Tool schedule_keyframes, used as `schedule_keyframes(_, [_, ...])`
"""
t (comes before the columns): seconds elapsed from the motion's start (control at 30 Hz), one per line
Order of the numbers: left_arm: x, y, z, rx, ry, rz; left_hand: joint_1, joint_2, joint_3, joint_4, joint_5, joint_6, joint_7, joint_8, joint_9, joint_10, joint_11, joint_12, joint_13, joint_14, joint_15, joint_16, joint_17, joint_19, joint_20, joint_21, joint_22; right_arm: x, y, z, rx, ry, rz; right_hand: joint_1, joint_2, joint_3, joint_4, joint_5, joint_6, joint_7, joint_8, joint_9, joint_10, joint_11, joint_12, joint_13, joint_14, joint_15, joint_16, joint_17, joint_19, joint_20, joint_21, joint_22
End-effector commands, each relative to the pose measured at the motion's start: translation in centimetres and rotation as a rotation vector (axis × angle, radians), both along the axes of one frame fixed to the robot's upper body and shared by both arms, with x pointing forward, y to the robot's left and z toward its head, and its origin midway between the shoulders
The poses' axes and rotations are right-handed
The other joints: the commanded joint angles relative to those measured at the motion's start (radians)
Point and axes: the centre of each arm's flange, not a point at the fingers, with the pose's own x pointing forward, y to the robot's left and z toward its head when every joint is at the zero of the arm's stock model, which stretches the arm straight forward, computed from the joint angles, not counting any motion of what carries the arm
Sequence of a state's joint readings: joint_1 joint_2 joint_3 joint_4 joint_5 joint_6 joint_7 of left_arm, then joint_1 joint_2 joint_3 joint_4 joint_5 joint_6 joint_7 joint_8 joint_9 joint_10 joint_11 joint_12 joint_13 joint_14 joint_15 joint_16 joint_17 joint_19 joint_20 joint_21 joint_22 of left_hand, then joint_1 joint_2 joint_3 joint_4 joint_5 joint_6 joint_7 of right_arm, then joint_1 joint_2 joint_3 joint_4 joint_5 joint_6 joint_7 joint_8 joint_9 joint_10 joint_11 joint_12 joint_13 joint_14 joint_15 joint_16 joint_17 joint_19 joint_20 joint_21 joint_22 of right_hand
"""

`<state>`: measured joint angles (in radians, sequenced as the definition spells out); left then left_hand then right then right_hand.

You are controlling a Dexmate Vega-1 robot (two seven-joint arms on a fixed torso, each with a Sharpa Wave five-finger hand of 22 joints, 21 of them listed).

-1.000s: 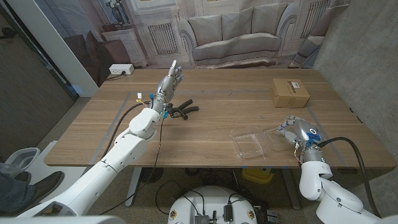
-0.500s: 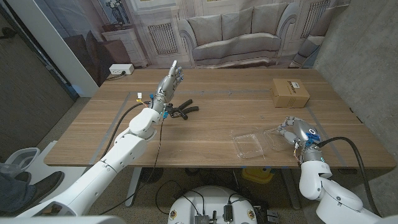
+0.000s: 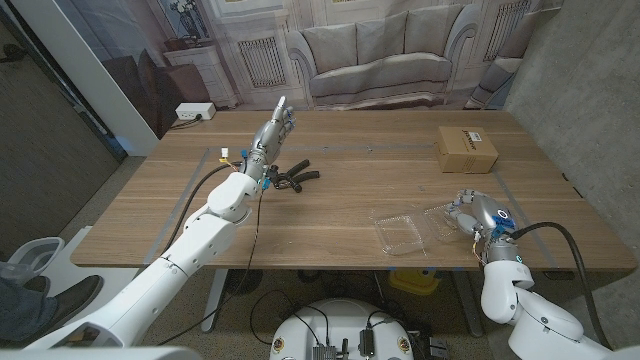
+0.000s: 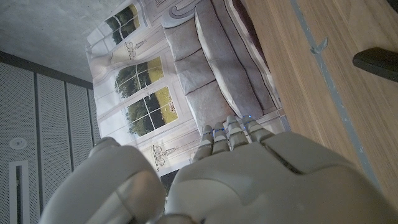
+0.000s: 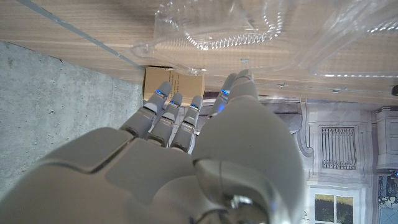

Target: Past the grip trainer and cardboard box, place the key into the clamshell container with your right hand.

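The clear clamshell container (image 3: 405,233) lies open near the table's front edge, right of the middle. My right hand (image 3: 470,212) is at its right half, fingers apart, with nothing visible in them. In the right wrist view the fingers (image 5: 175,107) reach toward the clamshell (image 5: 249,25), with the cardboard box (image 5: 174,78) beyond. I cannot make out a key in any view. The brown cardboard box (image 3: 466,148) sits at the far right. The black grip trainer (image 3: 291,178) lies left of the middle, just beside my raised, open left hand (image 3: 273,130). One end of the trainer (image 4: 378,59) is in the left wrist view.
A backdrop printed with a sofa and windows hangs behind the wooden table (image 3: 360,190). A white power strip (image 3: 194,112) lies on the far left corner. A grey concrete wall stands to the right. Cables run along my left forearm (image 3: 228,196).
My right hand has shifted very slightly at the clamshell. The left arm and the objects have stayed put.
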<state>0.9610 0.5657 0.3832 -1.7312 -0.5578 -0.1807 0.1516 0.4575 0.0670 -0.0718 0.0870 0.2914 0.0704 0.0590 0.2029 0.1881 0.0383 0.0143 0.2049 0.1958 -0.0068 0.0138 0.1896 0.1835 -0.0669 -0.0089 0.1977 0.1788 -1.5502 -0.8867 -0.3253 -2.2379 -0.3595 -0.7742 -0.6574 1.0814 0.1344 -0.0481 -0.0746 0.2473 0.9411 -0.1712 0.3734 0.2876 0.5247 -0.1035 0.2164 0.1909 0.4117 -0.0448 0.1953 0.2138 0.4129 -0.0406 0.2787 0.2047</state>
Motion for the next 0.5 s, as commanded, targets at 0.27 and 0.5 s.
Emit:
schedule_keyframes(0.27, [0.1,0.1,-0.1,-0.006,-0.008,-0.008,0.006,0.003,-0.009,0.0,-0.006,0.011,0.002,0.0,0.003,0.0,0.001,0.002,0.001,0.003,0.003,0.001,0.003,-0.007,0.002,0.002,0.002,-0.8,0.3,0.2,-0.002,-0.027,-0.004,-0.017,-0.003,0.002,0.005,-0.011,-0.051,-0.001,-0.026,-0.005,-0.01,0.005,-0.001,0.003,-0.008,-0.053,0.002,-0.002,-0.005,-0.028,-0.004,-0.001])
schedule_keyframes(0.5, [0.0,0.4,-0.2,-0.01,-0.012,-0.011,0.006,0.003,-0.01,0.0,-0.006,0.01,0.001,-0.001,0.003,0.0,0.0,0.002,0.001,0.003,0.004,0.002,0.003,-0.007,0.002,0.002,0.002,-1.2,0.7,0.8,-0.011,-0.046,0.0,-0.026,-0.003,0.0,0.009,-0.015,-0.054,-0.002,-0.029,-0.007,-0.011,0.004,-0.001,0.004,-0.007,-0.052,0.003,-0.002,-0.006,-0.027,-0.005,-0.001])
